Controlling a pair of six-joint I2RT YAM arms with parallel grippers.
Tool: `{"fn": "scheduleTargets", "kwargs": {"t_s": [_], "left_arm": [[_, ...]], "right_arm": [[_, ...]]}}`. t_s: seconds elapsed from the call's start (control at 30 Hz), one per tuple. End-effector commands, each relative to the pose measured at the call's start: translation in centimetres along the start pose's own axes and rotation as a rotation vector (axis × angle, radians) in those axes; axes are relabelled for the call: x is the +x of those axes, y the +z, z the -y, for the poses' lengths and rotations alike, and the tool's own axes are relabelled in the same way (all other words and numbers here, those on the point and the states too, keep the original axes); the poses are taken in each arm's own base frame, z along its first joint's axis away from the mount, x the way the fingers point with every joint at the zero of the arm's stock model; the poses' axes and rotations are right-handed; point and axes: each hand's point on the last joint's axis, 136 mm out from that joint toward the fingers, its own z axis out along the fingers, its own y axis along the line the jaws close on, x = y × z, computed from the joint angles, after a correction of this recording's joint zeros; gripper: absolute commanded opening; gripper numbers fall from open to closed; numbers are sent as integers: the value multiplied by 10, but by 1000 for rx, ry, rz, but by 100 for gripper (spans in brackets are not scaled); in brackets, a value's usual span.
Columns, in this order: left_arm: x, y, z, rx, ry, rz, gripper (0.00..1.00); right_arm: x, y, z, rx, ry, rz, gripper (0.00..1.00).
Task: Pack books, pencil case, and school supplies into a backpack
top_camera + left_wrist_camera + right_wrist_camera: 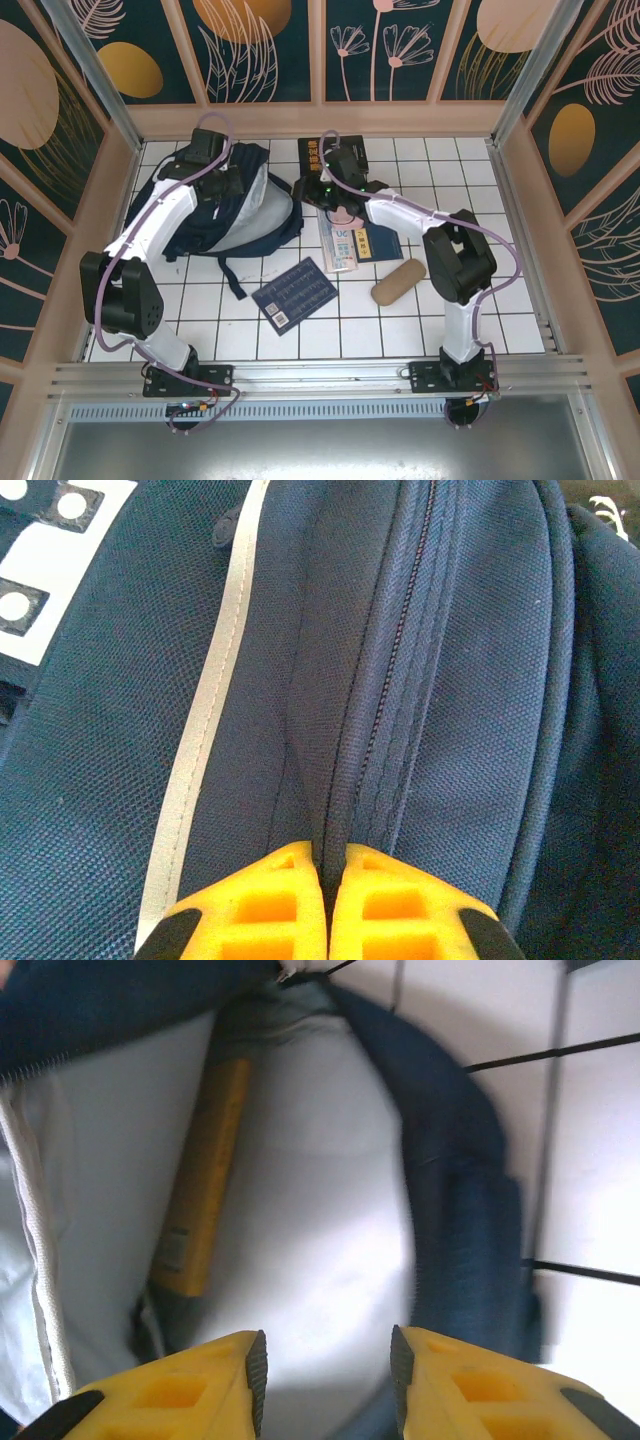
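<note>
The navy backpack (pixel 195 215) lies at the left with its mouth facing right and pale grey lining (pixel 310 1220) showing. My left gripper (pixel 335 855) is shut on a fold of the backpack (pixel 450 730) by the zipper, at its top (pixel 220 175). At the mouth, my right gripper (pixel 328 1370) hangs open and holds nothing. The yellow book (pixel 200 1190) lies inside against the lining. Three more books lie on the table: a black one (pixel 322 152), a navy one (pixel 388 245) and a grid-patterned one (pixel 295 293). A white-and-blue packet (pixel 342 243) rests beside the navy book. The tan pencil case (pixel 398 281) lies to the right.
White tiled floor (pixel 460 180) with walls on three sides. A backpack strap (pixel 232 280) trails toward the grid book. The right arm's elbow (pixel 455 250) stands just right of the pencil case.
</note>
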Motion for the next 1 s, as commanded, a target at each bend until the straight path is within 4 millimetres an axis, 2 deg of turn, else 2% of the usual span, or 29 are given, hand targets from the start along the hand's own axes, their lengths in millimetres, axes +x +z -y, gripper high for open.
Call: {"fn": "scheduleTargets", "kwargs": {"t_s": [0.0,0.07,0.17,0.23,0.37,0.4,0.47,0.73,0.87,0.97], "left_arm": [[-9,1,2,36,-4,46,9],[-6,6,7,69,-18,33,19],[-5,12,23,160,-58,21,40],[-8,15,32,206,-77,16,44],[-24,17,48,280,-112,39,47],[-22,30,49,280,-121,20,47],[-29,37,54,302,-133,21,47],[-45,70,69,341,-192,12,47],[-51,89,79,352,-201,3,48],[-58,103,86,360,-203,1,48]], "right_arm": [[-16,-22,36,134,-35,37,40],[-25,-30,53,173,-28,53,39],[-44,-41,83,223,6,80,40],[-54,-46,98,251,19,99,40],[-76,-44,123,288,21,111,40],[-80,-41,128,292,16,109,40],[-88,-33,138,309,6,102,40],[-130,12,158,321,-83,82,39],[-139,37,168,327,-95,62,38],[-132,46,171,324,-98,39,39]]}}
